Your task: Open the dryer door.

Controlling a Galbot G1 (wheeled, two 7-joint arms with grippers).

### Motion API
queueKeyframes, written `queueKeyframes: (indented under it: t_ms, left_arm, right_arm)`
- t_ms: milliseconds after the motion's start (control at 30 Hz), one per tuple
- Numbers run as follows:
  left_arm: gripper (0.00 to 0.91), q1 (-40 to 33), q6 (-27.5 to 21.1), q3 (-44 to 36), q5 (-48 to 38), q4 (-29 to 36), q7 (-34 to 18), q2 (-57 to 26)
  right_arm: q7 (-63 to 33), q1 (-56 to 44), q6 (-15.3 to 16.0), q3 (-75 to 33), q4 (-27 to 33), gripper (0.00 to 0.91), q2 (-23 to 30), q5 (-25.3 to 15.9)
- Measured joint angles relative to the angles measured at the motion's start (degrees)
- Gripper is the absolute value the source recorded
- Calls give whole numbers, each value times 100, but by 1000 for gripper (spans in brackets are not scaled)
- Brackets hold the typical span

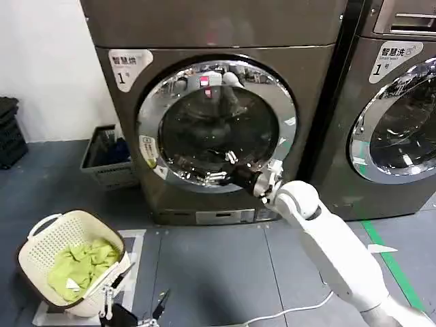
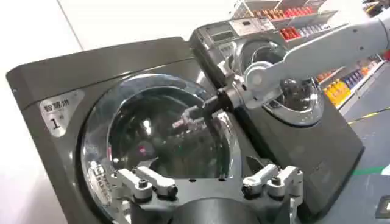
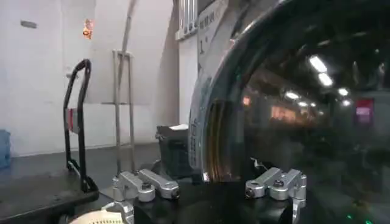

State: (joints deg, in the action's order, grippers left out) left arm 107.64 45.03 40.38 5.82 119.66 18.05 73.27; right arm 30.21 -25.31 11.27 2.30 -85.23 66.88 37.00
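Right gripper (image 1: pixel 219 177) at frame centre: fingers apart | dryer door (image 1: pixel 216 122): closed, round glass, chrome ring | left gripper (image 1: pixel 133 315): fingers apart, lower left.

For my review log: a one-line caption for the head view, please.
Right gripper reaches the lower glass of the shut dryer door; left gripper waits low beside the laundry basket.
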Motion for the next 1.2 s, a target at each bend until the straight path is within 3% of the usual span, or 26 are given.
queueKeyframes:
  t_ms: [1200]
  left_arm:
    - [907, -33, -22, -26, 3, -37, 65, 90]
  right_arm:
    - [-537, 795, -29, 949, 925, 907, 733, 33]
